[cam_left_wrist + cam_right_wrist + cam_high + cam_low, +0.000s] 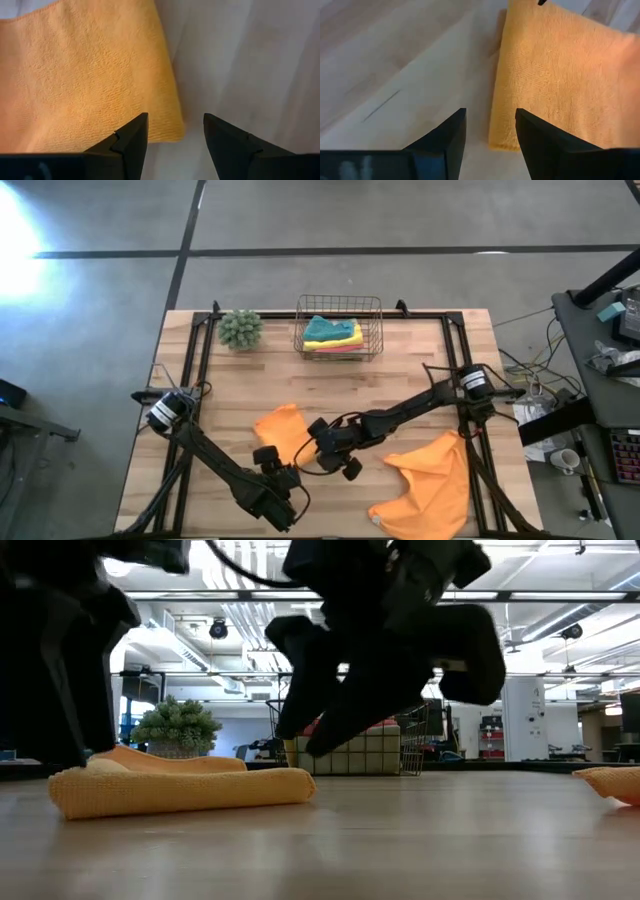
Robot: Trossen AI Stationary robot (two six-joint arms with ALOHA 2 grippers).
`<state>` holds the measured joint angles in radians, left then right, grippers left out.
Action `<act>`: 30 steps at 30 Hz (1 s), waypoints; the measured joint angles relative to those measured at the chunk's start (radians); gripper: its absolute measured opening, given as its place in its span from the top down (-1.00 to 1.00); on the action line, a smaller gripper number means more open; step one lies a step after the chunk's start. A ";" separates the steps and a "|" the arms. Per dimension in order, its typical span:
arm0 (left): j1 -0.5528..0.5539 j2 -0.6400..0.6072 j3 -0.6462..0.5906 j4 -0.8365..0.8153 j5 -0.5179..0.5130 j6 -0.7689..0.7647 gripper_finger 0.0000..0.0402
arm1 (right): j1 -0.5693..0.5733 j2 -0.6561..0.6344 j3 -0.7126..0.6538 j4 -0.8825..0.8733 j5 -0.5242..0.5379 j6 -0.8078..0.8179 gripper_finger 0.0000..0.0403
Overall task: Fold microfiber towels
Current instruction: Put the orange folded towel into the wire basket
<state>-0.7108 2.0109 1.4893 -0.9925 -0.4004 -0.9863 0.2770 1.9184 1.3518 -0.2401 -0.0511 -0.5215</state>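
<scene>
Microfiber towels are spread over a wooden table (420, 360) worked by 2 dark robot arms, seen from above.

Nearest the front edge, toward the right, 1 orange towel (432, 480) lies loose and rumpled, not yet folded; it probably waits its turn.

A little farther in, left of centre, a 2nd orange towel (282, 432) lies flat and doubled over, its folded edge thick and rounded in the table-height view. Both grippers hang just at this towel. The left gripper (268, 460) sits at its near corner, fingers spread with nothing between them; its wrist camera shows the towel's corner just ahead of the fingertips. The right gripper (335, 448) sits beside the towel's right edge, raised off the tabletop, fingers also parted and empty, with the towel's edge ahead of them. Empty fingers at opposite sides suggest the cloth has been let go after a fold, or is being lined up for the next pinch; which one cannot be told.

Farthest back, a wire basket (375, 308) holds a neat stack of folded towels (333, 334), teal on top, then yellow and pink. Finished pieces seem to be collected there. A fuzzy green plant ball (241, 328) stands to its left.
</scene>
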 joint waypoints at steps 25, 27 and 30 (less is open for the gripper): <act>0.062 -0.007 -0.149 0.123 0.008 0.020 0.13 | -0.039 0.094 0.029 0.036 0.070 0.073 0.20; 0.075 -0.007 -0.152 0.121 0.010 0.020 0.13 | -0.039 0.094 0.029 0.037 0.070 0.079 0.21; 0.097 -0.007 -0.152 0.123 0.017 0.021 0.16 | -0.041 0.094 0.029 0.037 0.070 0.079 0.26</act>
<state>-0.6141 2.0041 1.3370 -0.8695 -0.3833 -0.9654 0.2363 2.0121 1.3811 -0.2031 0.0185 -0.4423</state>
